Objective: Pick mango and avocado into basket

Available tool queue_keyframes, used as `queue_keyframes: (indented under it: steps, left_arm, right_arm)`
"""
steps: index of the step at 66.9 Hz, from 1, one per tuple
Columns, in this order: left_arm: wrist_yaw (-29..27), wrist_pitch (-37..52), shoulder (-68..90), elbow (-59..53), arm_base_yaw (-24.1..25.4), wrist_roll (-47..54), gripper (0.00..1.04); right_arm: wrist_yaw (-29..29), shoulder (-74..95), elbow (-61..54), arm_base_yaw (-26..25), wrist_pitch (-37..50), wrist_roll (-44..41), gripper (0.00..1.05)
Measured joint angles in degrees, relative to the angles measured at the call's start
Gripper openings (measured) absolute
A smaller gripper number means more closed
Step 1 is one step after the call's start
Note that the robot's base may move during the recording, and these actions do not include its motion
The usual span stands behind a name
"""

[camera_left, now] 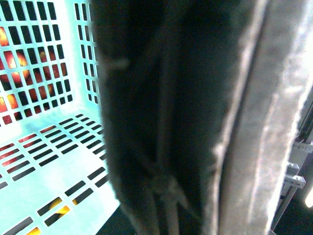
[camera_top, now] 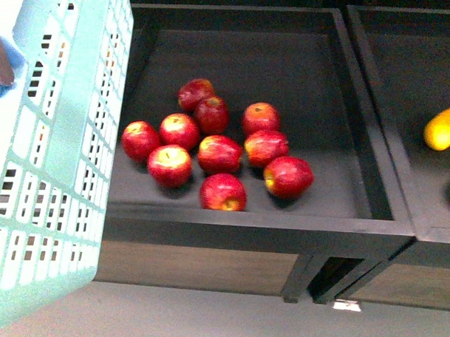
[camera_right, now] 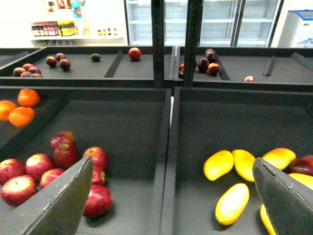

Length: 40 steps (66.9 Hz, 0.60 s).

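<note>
Slotted teal plastic basket [camera_top: 65, 137], smooth oval yellow mangoes [camera_right: 218, 164], right jaws apart, left jaws unclear.

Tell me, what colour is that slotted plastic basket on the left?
Light teal. The slotted plastic basket shows best in the left wrist view.

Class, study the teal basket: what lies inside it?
Inside the basket only bare slotted floor and wall show, no fruit. A dark blurred shape close to the camera covers the rest of the inside.

Dark grey wedge-shaped gripper fingers [camera_right: 58, 205]
</note>
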Motion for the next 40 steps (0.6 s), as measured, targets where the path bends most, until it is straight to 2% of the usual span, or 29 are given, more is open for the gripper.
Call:
queue_keyframes:
  steps: [21, 28, 33, 36, 40]
  left_arm:
    - [-1.9, 0.0, 0.1, 0.0, 0.5, 1.1, 0.15]
    - [-1.0, -0.1, 0.1, 0.0, 0.4, 1.1, 0.15]
    - [-1.5, -12.0, 4.4, 5.7, -2.1, 9.7, 0.15]
    - [-1.7, -12.6, 7.7, 7.9, -3.7, 17.5, 0.15]
    - [-2.2, -11.5, 11.7, 10.0, -5.3, 21.9, 0.15]
  right_arm:
    - [-0.3, 0.1, 0.0, -0.1, 0.0, 0.0, 0.96]
    - [-0.2, 0.0, 0.0, -0.1, 0.0, 0.0, 0.96]
    - [-0.1, 0.0, 0.0, -0.1, 0.0, 0.0, 0.96]
    - [-0.1, 0.0, 0.0, -0.1, 0.0, 0.0, 0.96]
    - [-0.1, 0.0, 0.0, -0.1, 0.0, 0.0, 0.96]
